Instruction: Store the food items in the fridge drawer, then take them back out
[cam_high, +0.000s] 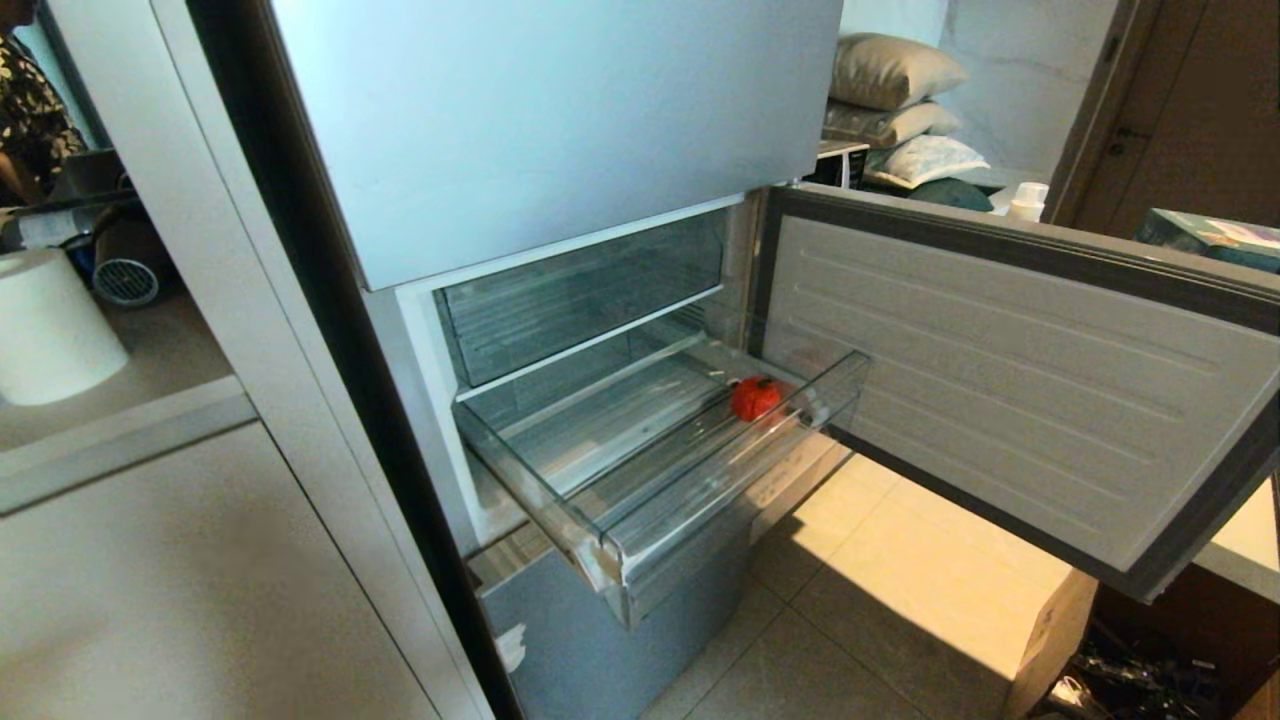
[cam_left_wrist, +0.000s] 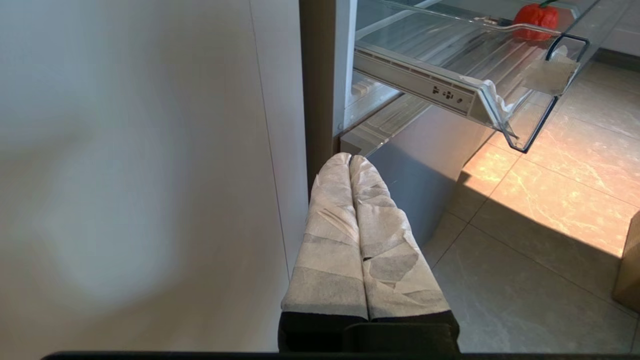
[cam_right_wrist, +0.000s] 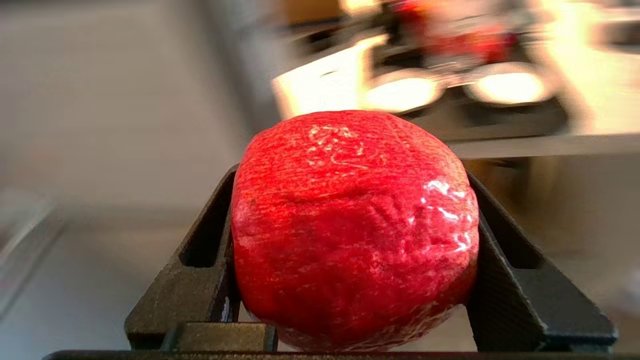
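- R gripper (cam_right_wrist: 350, 240) clamped on red food item (cam_right_wrist: 352, 225); off head view
- L gripper (cam_left_wrist: 350, 162) fingers together, low beside fridge (cam_left_wrist: 425, 165)
- 2nd red item (cam_high: 755, 397) in pulled-out fridge drawer (cam_high: 640, 520), near front right corner

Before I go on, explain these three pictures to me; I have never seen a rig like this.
This is a two-armed robot with cameras on its head and on each wrist. The head picture looks down at an open fridge with its clear drawer pulled out; one red food item lies in it. The left wrist picture shows the left gripper, padded fingers together and empty, low beside the fridge. The right wrist picture shows the right gripper clamped on a second red food piece. Neither arm shows in the head picture.
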